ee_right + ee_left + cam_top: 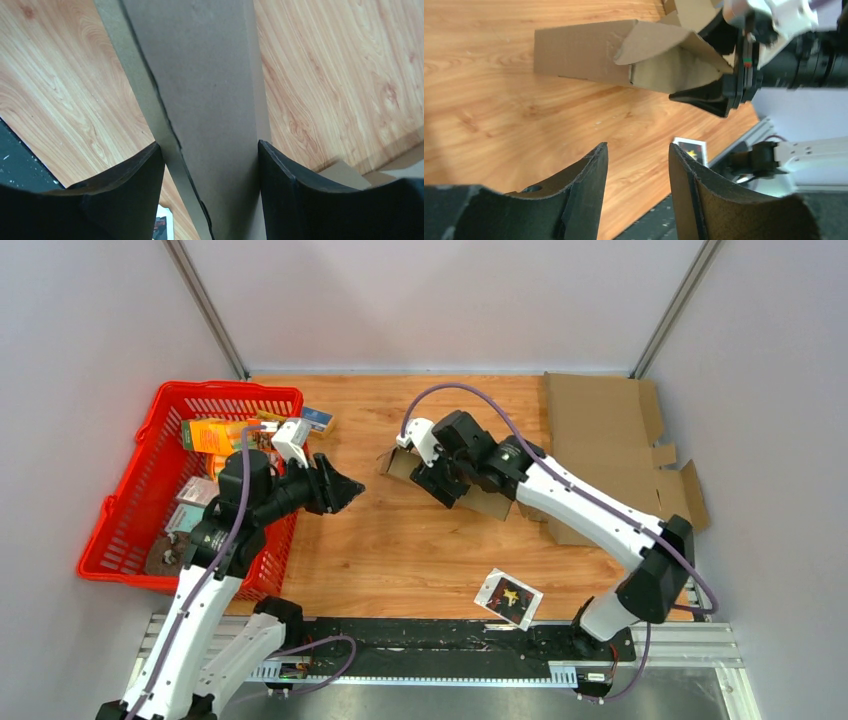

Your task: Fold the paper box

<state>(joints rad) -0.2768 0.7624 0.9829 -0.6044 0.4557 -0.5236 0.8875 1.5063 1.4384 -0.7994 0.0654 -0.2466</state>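
Observation:
The brown paper box [492, 502] is held partly folded above the wooden table, its flaps open toward the left [397, 462]. My right gripper [440, 485] straddles it from above. In the right wrist view the box [200, 75] fills the gap between the fingers of that gripper [209, 147], which is shut on it. My left gripper [350, 488] is open and empty, left of the box and pointing at it. In the left wrist view this gripper [638, 150] hovers over bare wood, with the box [589, 55] and its open end ahead.
A red basket [140, 540] with several packets stands at the left. Flat cardboard sheets [600, 430] lie at the back right. A small printed packet [508, 597] lies near the front edge. A small blue and white box [318, 419] sits by the basket.

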